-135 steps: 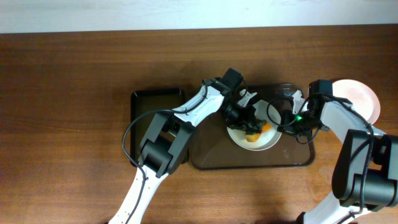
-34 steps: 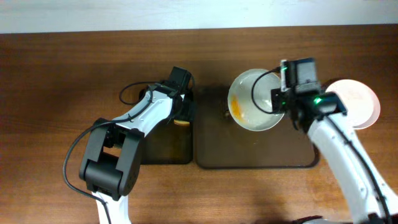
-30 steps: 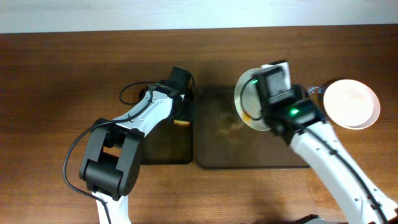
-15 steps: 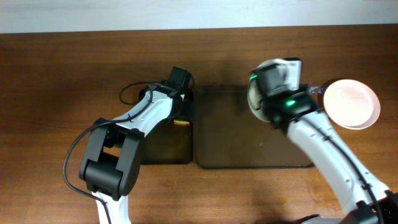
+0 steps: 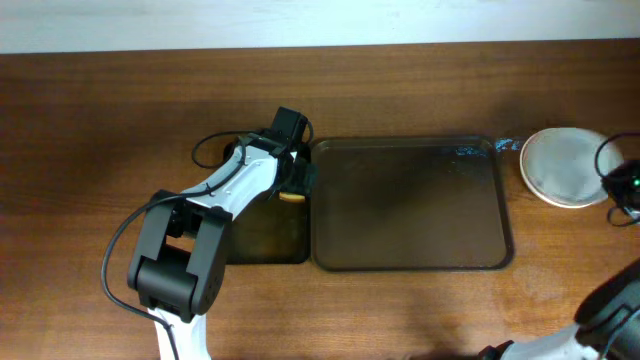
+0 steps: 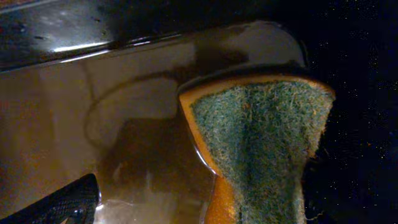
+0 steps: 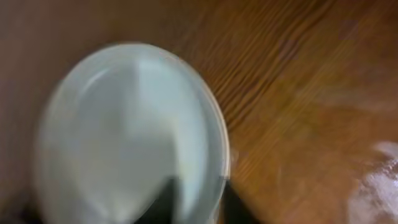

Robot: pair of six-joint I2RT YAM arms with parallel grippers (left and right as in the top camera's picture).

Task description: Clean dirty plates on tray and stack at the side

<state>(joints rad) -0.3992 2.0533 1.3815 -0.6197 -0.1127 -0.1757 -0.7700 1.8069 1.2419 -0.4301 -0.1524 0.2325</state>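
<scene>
The brown tray [image 5: 410, 205] lies bare in the middle of the table. To its right, off the tray, the white plates [image 5: 560, 165] rest on the wood; the top one looks plain white, and how many lie beneath I cannot tell. My right gripper [image 5: 612, 183] is at their right rim. In the blurred right wrist view its dark fingers [image 7: 166, 200] stand apart on either side of the plate [image 7: 124, 137] rim. My left gripper [image 5: 295, 180] hangs open over the black tray, one finger [image 6: 68, 202] clear of the sponge [image 6: 261, 143].
A smaller black tray [image 5: 255, 235] sits against the brown tray's left side, with the orange-and-green sponge [image 5: 292, 196] lying at its right edge. A cable loops near the left wrist [image 5: 215, 145]. The right arm's base shows at the bottom right corner [image 5: 610, 310].
The right arm swung the plate from above the tray out to the right and set it on the plate beside the tray; its jaws have parted. The left arm has moved left to the black tray and opened its gripper.
</scene>
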